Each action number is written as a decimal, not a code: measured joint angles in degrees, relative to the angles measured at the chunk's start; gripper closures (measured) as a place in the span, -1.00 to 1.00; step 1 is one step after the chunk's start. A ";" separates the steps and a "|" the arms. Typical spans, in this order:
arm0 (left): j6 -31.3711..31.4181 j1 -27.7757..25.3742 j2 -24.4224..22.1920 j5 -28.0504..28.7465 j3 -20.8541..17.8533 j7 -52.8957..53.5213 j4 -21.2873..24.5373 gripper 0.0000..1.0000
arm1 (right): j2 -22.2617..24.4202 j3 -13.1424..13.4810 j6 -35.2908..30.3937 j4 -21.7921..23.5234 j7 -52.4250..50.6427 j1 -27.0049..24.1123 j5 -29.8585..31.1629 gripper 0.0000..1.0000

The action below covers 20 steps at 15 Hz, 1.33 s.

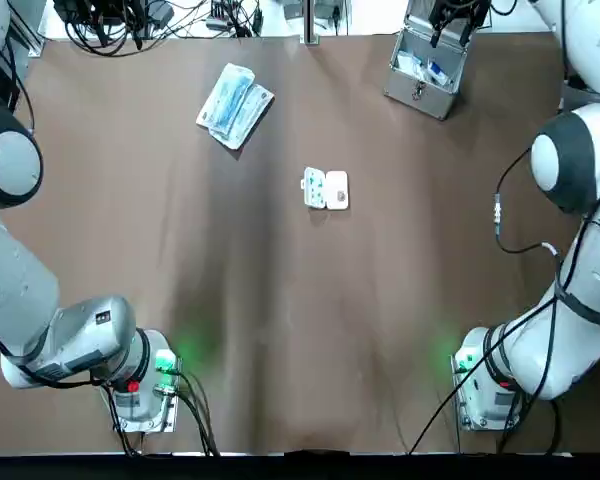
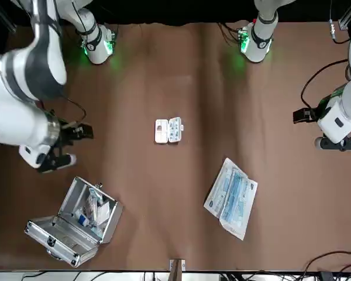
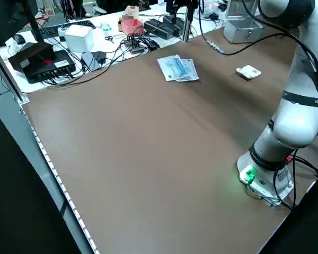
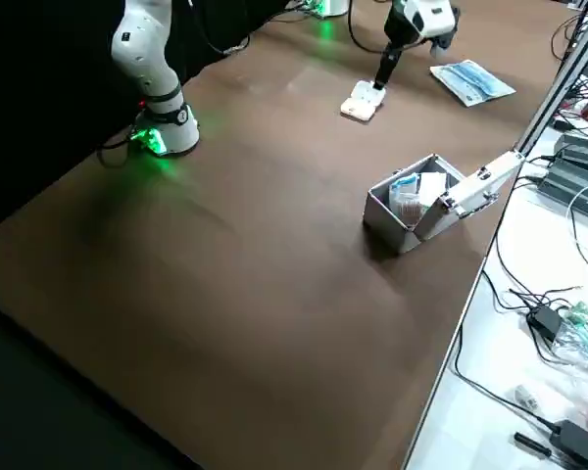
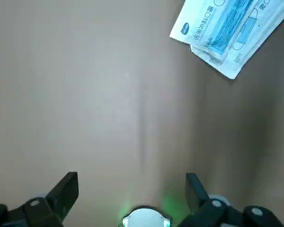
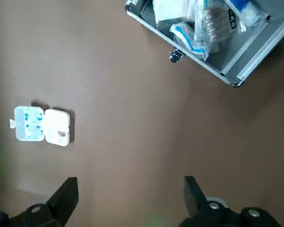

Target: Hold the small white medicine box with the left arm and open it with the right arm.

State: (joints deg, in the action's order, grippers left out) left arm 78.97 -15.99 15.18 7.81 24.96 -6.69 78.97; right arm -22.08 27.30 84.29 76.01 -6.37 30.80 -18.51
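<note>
Medicine box (image 1: 326, 189) lies open, perhaps pills inside; metal case (image 1: 417, 95) holds packets. Left gripper (image 5: 131, 178) and right gripper (image 6: 130, 181) gape wide, empty.

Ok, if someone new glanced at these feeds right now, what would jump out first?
The small white medicine box at the table's centre lies flat, lid flipped open, untouched. Next come the open metal case of supplies at the far edge on the robot's right and the mask packets far left of centre. The left pincer and right pincer both hang open, clear of the box.
</note>
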 joint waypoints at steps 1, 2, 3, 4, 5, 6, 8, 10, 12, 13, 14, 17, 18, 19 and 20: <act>0.00 -0.01 0.00 0.00 0.00 0.00 0.00 -1.00 | 0.80 0.19 -0.68 0.00 0.02 -0.01 0.11 -0.97; 0.00 -0.05 0.00 0.00 0.00 -0.05 0.00 -1.00 | 1.34 0.62 -1.67 0.00 0.02 -0.02 0.23 -0.97; 0.00 -0.36 0.00 0.00 -0.03 -0.39 0.00 -1.00 | 1.91 1.66 -2.64 0.02 0.02 -0.23 0.68 -0.97; 0.00 -0.61 0.00 0.00 -0.07 -0.96 0.00 -1.00 | 2.05 1.69 -2.72 0.02 0.07 -0.84 1.37 -0.97; 0.00 -0.92 0.00 0.00 -0.14 -1.84 0.00 -1.00 | 2.18 0.71 -2.72 0.00 0.08 -2.37 2.11 -0.97; 0.00 -1.27 0.00 0.00 -0.16 -2.60 0.00 -1.00 | 2.38 -2.54 -2.72 -0.15 0.12 -5.48 3.16 -0.97; 0.00 -1.74 0.00 0.00 -0.16 -3.64 -0.02 -0.99 | 2.99 -13.05 -2.72 -0.92 1.26 -14.11 7.22 -0.97; 0.05 -1.85 -0.03 0.00 -0.13 -4.14 -0.09 -1.00 | 4.40 -20.59 -3.28 -1.61 2.77 -19.36 13.76 -0.97; 1.00 -1.79 -0.57 -0.58 -0.41 -4.66 -0.56 -1.00 | 6.87 -22.62 -5.70 -2.09 3.55 -20.63 16.92 -0.97; 1.86 -1.48 -1.43 -1.93 -1.52 -4.83 -0.75 -1.00 | 8.35 -22.90 -6.75 -2.11 3.60 -21.09 17.03 -0.97; 2.47 -0.46 -2.60 -3.79 -3.79 -4.82 -0.82 -1.00 | 9.76 -23.02 -7.57 -2.06 3.60 -21.60 17.03 -0.97; 3.04 6.74 -5.85 -6.14 -13.52 -4.53 -0.78 -1.00 | 12.95 -23.11 -8.26 -0.93 3.60 -22.50 16.97 -0.97; 3.53 9.21 -6.61 -6.24 -15.97 -4.53 -0.51 -1.00 | 13.63 -23.12 -8.22 -0.27 3.60 -22.54 16.97 -0.97; 4.57 11.12 -7.42 -6.25 -17.51 -4.53 0.32 -1.00 | 14.28 -23.14 -8.04 0.56 3.60 -22.54 16.97 -0.97; 6.10 12.21 -8.36 -6.25 -18.18 -4.53 1.82 -1.00 | 15.05 -23.15 -7.37 1.61 3.60 -22.56 16.97 -0.97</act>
State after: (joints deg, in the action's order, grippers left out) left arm 85.07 -3.78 6.82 1.56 6.78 -11.22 80.79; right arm -7.03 4.15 76.92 77.62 -2.78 8.24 -1.54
